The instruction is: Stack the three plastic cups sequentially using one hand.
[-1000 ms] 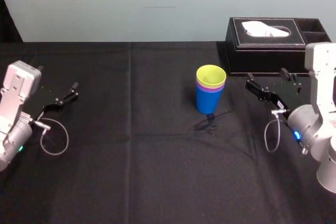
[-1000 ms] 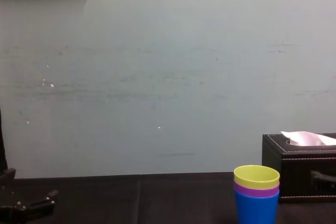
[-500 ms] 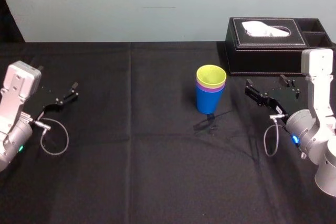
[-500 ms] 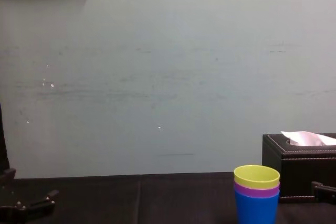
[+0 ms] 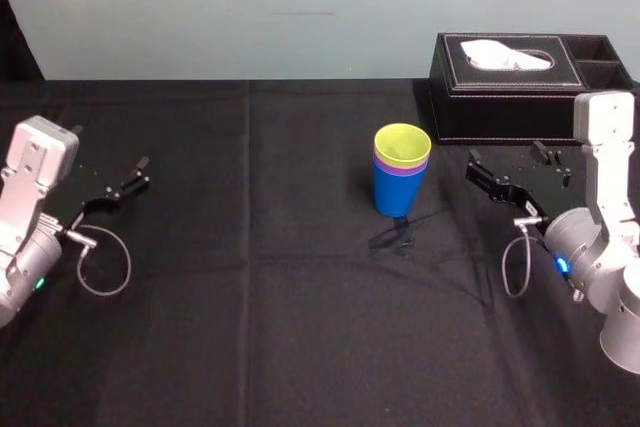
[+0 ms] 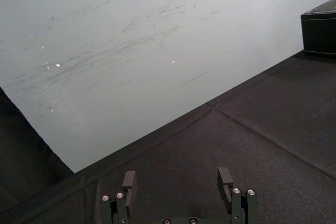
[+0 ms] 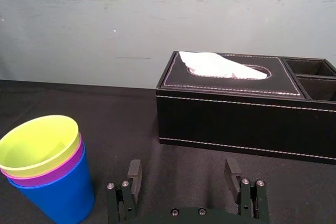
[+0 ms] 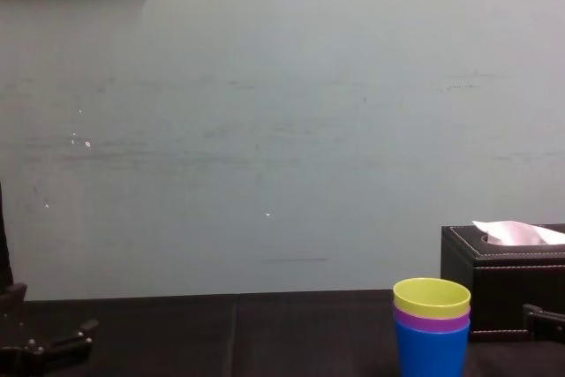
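When read from the left edge of the head view, starts with the left gripper (image 5: 110, 147), low over the black table (image 5: 260, 287) and well apart from the cups. Sits on an arm folded back beside the robot's body and points forward and toward table centre. Holds nothing, with fingers (image 6: 128, 179) spread wide. Confirmed in the left wrist view, with bare cloth and a pale wall (image 6: 131, 51) between them.

Moving rightward, finds the three cups nested as one upright stack, right of table centre. Places the blue cup (image 5: 396, 197) at the bottom on the cloth, the purple cup (image 5: 400, 169) inside it with a rim band showing, and the yellow-green cup (image 5: 402, 145) on top, mouth up. Stands near the front left corner of the black tissue box (image 5: 510, 97), apart from it.

Farther right, finds the right gripper (image 5: 505, 154) low over the table, in front of the box and near the stack without touching it. Holds nothing, with fingers set wide apart.

From the right wrist view, adds the box front with its white stitching, a white tissue (image 7: 220, 65) in the slot and two side compartments. From the chest view, adds the stack side-on with stepped rims, plus a dark tip at the right edge, probably a right-gripper finger.
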### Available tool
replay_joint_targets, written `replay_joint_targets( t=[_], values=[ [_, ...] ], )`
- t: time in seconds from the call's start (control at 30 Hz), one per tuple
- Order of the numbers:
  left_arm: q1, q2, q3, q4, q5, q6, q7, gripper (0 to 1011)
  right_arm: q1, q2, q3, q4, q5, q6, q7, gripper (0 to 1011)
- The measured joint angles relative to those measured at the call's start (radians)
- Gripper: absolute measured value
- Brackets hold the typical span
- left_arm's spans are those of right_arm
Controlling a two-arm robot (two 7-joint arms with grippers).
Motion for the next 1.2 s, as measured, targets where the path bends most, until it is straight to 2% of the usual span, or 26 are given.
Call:
replay_joint_targets(
  t=[1.2],
  values=[
    [0.0,0.0,0.0,0.0,0.0,0.0,0.0,1011,0.0,0.001,-0.001,-0.001,0.0,0.0,0.002,1000]
  ],
)
